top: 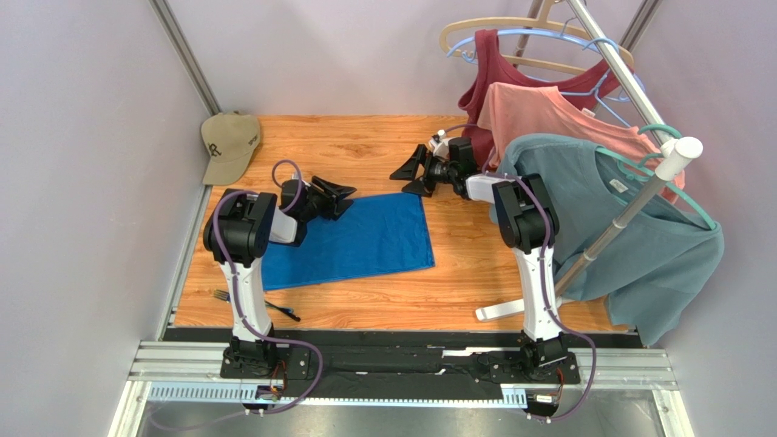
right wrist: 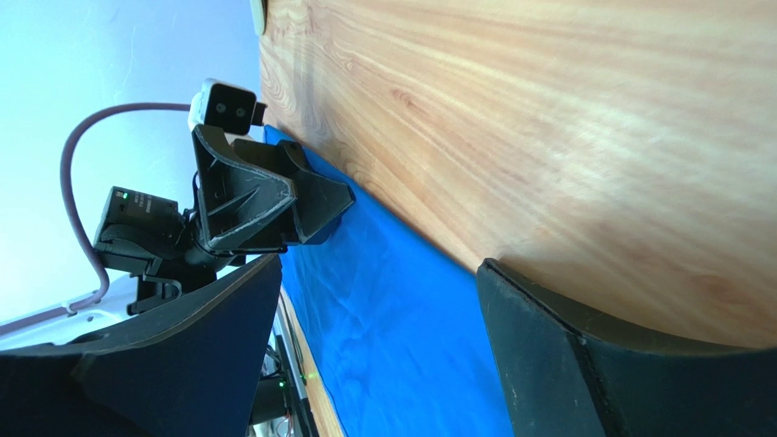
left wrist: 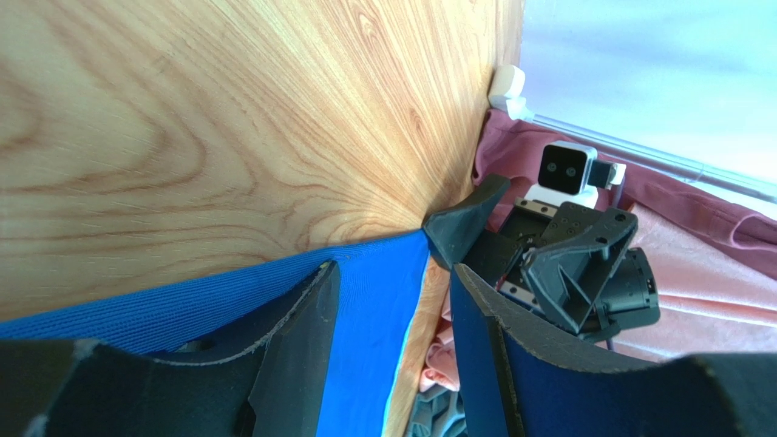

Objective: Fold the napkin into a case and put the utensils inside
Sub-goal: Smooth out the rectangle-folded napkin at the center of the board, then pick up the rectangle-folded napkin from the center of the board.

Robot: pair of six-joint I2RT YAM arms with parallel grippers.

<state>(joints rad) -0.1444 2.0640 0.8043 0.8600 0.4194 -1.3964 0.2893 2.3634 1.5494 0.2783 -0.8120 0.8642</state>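
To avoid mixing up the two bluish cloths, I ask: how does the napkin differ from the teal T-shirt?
The napkin is bright royal blue; the teal T-shirt is a duller grey-green. The napkin lies flat on the table, while the T-shirt hangs from the rack at the right. The T-shirt looks larger than the napkin. Both are plain, unpatterned cloth.

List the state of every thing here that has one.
napkin: flat on the table, not yet a case.
utensils: loose near the table's front edge, outside the napkin.
left claw: open, over the napkin's far edge.
right claw: open, empty, beyond the napkin's far right corner.
teal T-shirt: hanging on a hanger.
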